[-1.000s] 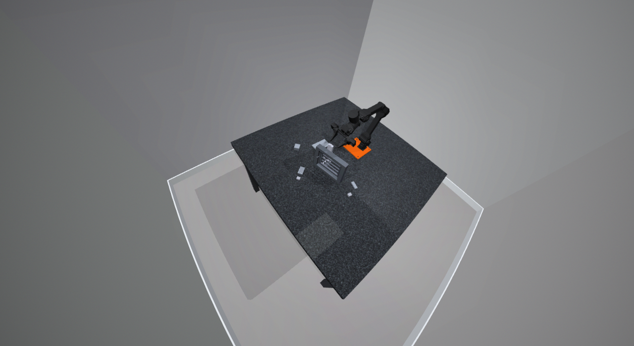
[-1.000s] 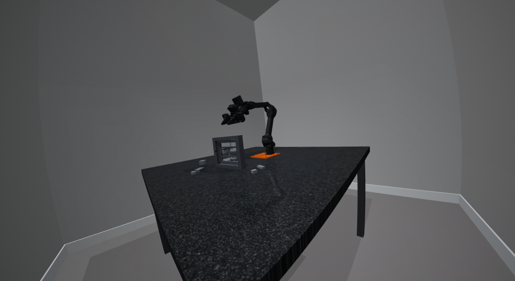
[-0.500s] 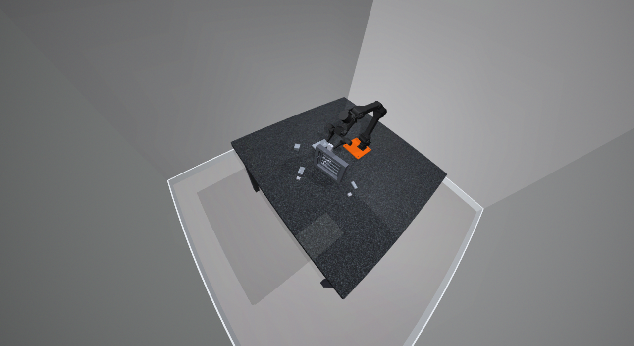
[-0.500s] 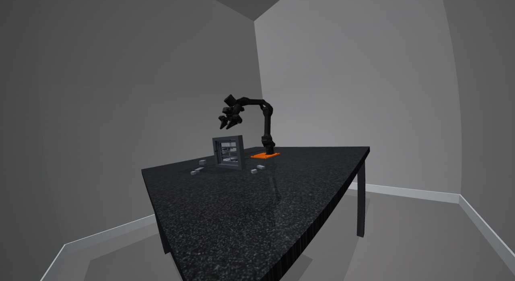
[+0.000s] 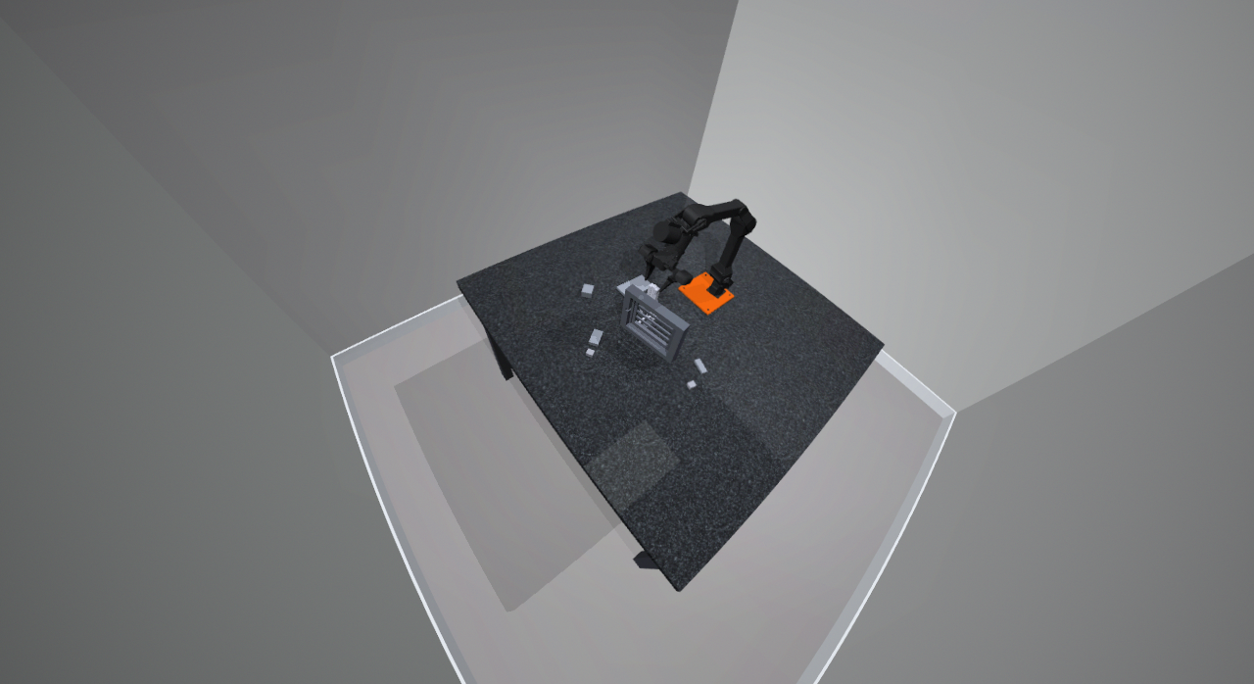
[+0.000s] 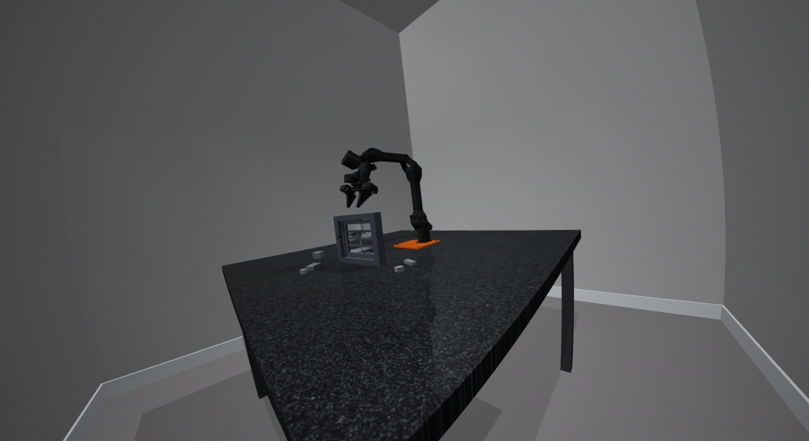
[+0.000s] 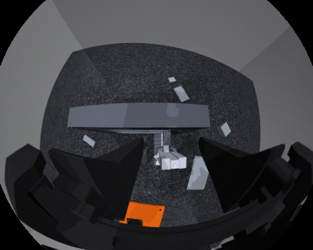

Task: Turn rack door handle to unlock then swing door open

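The bench (image 5: 745, 434) (image 6: 395, 337) (image 7: 111, 76) had a dark, speckled top. The grey frame (image 5: 657, 310) (image 6: 377, 240) (image 7: 139, 116) stood upright on it, near the flat orange plate (image 5: 698, 296) (image 6: 407, 246) (image 7: 151, 213). To one side of the frame lay a block (image 5: 587, 289) (image 6: 318, 254) (image 7: 225, 129), apart from an oblong (image 5: 595, 336) (image 6: 313, 266) (image 7: 181, 94) with a small cube (image 5: 590, 352) (image 6: 303, 271) (image 7: 172, 79) just beside it. Towards the opposite side lay a bar (image 5: 699, 365) (image 6: 409, 261) (image 7: 89, 140), near a chip (image 5: 691, 383) (image 6: 399, 268). All five pieces were pale grey.
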You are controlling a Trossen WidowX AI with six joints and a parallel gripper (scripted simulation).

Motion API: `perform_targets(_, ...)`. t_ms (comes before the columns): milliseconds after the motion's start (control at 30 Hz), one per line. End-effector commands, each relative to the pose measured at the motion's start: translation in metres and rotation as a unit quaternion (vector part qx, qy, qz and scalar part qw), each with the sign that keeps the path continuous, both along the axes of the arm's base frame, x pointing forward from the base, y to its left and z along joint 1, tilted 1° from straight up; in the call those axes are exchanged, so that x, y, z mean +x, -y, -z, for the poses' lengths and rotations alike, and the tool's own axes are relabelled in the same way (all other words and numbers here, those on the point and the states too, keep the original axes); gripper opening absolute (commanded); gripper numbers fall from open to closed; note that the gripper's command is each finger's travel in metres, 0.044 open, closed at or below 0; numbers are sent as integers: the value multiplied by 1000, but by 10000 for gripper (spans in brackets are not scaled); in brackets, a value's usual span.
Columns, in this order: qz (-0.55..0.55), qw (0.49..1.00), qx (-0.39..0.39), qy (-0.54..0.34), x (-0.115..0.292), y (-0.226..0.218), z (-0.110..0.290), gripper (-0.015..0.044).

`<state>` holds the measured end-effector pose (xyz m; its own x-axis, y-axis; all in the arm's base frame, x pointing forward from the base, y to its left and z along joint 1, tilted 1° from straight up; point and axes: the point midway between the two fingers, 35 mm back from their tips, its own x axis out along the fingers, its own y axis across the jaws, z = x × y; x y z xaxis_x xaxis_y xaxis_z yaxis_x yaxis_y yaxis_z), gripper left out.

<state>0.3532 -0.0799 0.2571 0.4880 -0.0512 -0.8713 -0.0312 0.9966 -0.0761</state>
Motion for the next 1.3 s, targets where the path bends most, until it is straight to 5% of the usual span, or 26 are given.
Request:
perform_targets(0,-3,999,9,-38,-2,5,4,293)
perform_targets(467,-11,986,41,-160,-23,16,10,293)
perform_targets(1267,-6,981,35,-192,-18,16,41,293)
